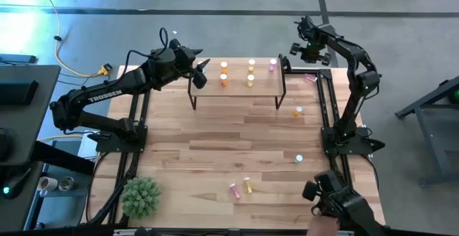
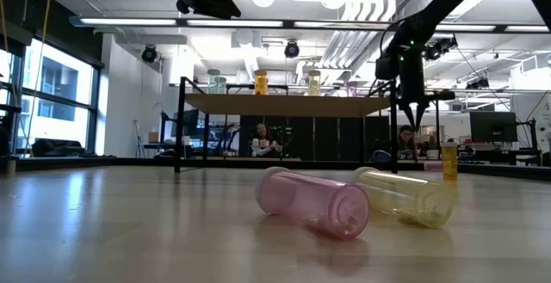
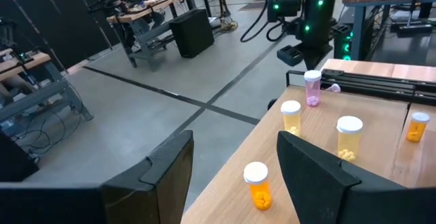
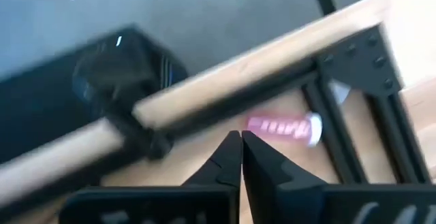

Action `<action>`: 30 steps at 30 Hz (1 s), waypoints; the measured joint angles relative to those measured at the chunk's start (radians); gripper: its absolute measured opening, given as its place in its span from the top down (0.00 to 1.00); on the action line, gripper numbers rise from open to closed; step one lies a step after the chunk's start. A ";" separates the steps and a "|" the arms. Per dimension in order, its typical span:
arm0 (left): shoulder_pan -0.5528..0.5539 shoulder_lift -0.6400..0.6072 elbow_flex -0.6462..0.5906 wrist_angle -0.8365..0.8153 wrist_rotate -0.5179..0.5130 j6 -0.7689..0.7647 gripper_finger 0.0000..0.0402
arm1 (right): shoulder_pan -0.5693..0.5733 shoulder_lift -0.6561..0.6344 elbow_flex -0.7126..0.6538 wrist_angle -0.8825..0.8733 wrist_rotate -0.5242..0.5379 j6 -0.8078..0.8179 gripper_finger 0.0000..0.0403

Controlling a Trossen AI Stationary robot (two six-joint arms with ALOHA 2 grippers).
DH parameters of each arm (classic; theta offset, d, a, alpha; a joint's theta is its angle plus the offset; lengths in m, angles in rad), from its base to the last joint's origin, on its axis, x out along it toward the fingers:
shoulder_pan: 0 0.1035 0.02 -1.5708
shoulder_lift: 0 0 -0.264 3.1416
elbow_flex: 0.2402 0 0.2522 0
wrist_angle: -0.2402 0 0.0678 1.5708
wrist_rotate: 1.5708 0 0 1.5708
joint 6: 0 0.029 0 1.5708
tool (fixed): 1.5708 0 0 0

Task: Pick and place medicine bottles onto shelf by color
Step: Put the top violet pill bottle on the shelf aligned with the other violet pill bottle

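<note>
The shelf point(image 1: 237, 87) stands at the table's far side. On it stand two orange bottles point(image 1: 224, 80), two yellow ones point(image 1: 250, 80) and a pink one point(image 1: 272, 64). My left gripper point(image 1: 201, 67) hovers open at the shelf's left end, well above its top; its wrist view shows the bottles point(image 3: 259, 186) beyond the fingers. My right gripper point(image 4: 240, 142) is shut on nothing and points down above the table's far right corner. A pink bottle point(image 4: 283, 126) lies on its side there, just past the fingertips. The low view shows the tips point(image 2: 416, 119) clear of the table.
More bottles are on the table: one upright right of the shelf point(image 1: 297, 111), one near the right edge point(image 1: 299, 159), and a pink point(image 2: 314, 201) and a yellow one point(image 2: 405, 195) lying near the front. A green plant point(image 1: 140, 196) stands front left. Black frame rails point(image 1: 330, 107) run along the sides.
</note>
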 joint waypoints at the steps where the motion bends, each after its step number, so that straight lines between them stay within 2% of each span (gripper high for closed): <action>1: -0.001 0.000 0.000 0.000 0.000 0.000 0.50 | 0.003 0.003 0.000 0.003 0.022 0.015 1.00; 9: -0.001 0.000 0.000 0.000 0.001 -0.008 0.50 | 0.032 0.030 0.000 -0.030 0.076 0.072 1.00; 12: -0.001 0.000 0.000 0.000 0.001 -0.008 0.50 | 0.043 0.041 0.000 -0.071 0.090 0.148 1.00; 16: -0.001 0.000 0.000 -0.001 0.001 -0.008 0.50 | 0.065 0.044 0.000 -0.111 0.144 0.144 1.00; 22: -0.001 0.000 0.000 0.000 0.001 -0.008 0.50 | 0.066 0.046 0.000 -0.197 0.107 0.228 1.00; 30: -0.001 0.000 0.000 -0.001 0.002 -0.008 0.50 | 0.065 0.047 -0.115 -0.110 0.093 0.329 1.00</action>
